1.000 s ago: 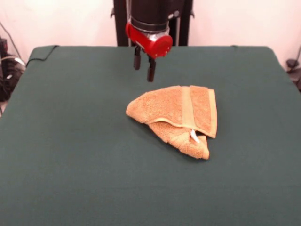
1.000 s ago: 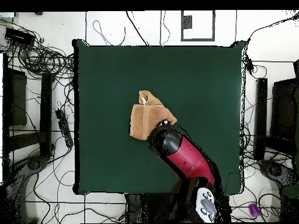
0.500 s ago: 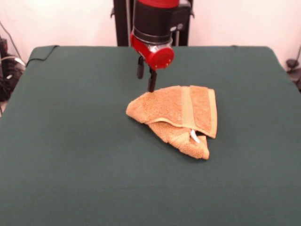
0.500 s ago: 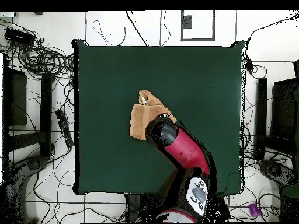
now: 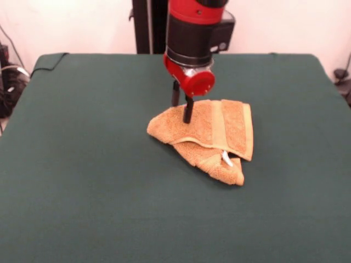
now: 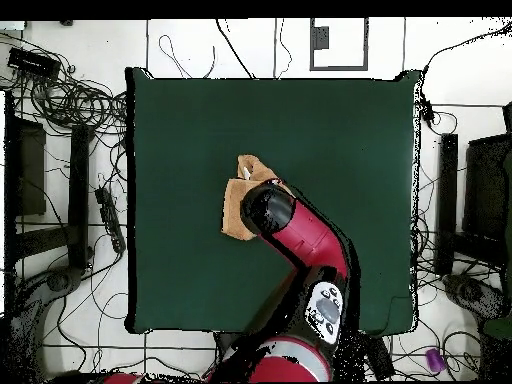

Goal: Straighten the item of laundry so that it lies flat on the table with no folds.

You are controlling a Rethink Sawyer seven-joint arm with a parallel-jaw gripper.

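Observation:
The orange-tan towel [image 5: 211,131] lies folded over itself in the middle of the dark green table [image 5: 82,164]. A pale band runs across its top layer and a small white tag [image 5: 226,159] shows at its near fold. My gripper [image 5: 181,112] is open, its two black fingers pointing down over the towel's far left part; I cannot tell if they touch it. In the overhead view the red arm [image 6: 300,240] covers the gripper and much of the towel [image 6: 238,205], which lies on the table [image 6: 340,140].
The black pedestal [image 5: 143,27] stands at the table's far edge. In the overhead view, cables [image 6: 70,100] and dark equipment [image 6: 447,200] lie on the floor around the table.
The arm has moved from behind the towel towards it and come lower; the fingers now hang over the towel's far left part. The towel has not moved.

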